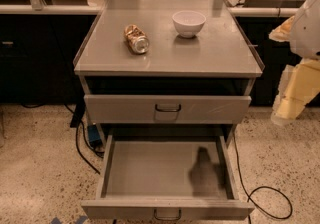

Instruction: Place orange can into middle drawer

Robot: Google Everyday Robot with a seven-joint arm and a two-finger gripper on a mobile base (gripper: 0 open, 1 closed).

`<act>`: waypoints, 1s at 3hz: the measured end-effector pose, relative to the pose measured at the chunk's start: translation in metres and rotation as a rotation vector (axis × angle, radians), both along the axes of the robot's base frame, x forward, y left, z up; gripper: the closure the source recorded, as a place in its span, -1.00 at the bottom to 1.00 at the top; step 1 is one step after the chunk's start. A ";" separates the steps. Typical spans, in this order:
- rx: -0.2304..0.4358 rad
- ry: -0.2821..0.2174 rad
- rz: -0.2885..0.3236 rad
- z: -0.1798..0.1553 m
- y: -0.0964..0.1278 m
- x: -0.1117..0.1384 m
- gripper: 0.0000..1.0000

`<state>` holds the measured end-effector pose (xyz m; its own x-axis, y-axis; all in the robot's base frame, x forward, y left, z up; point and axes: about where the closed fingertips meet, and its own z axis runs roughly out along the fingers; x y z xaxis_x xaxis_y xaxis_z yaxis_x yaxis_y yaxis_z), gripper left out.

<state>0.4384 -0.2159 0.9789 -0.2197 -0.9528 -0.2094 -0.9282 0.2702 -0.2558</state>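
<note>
The orange can (pixel 136 38) lies on its side on the left part of the grey cabinet top (pixel 165 58), with a silver end facing the front. The middle drawer (pixel 165 170) is pulled out wide and holds nothing; its small dark loop handle (pixel 167 214) is at the front edge. My gripper (pixel 294 93) hangs at the far right of the view, beside the cabinet's right side. It is above the level of the cabinet top, well away from the can, and holds nothing.
A white bowl (pixel 188 22) stands on the cabinet top, right of the can. The upper drawer front (pixel 168 108) is closed. Black cables (pixel 265 200) run over the speckled floor on both sides. Dark counters stand behind the cabinet.
</note>
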 end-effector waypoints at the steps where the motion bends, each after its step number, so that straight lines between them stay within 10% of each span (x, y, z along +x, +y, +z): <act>1: 0.000 0.000 0.000 0.000 0.000 0.000 -1.00; 3: 0.023 -0.085 0.177 0.002 0.042 0.089 -1.00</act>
<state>0.5274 -0.1739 0.9812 -0.0297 -0.9699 -0.2418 -0.9371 0.1111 -0.3308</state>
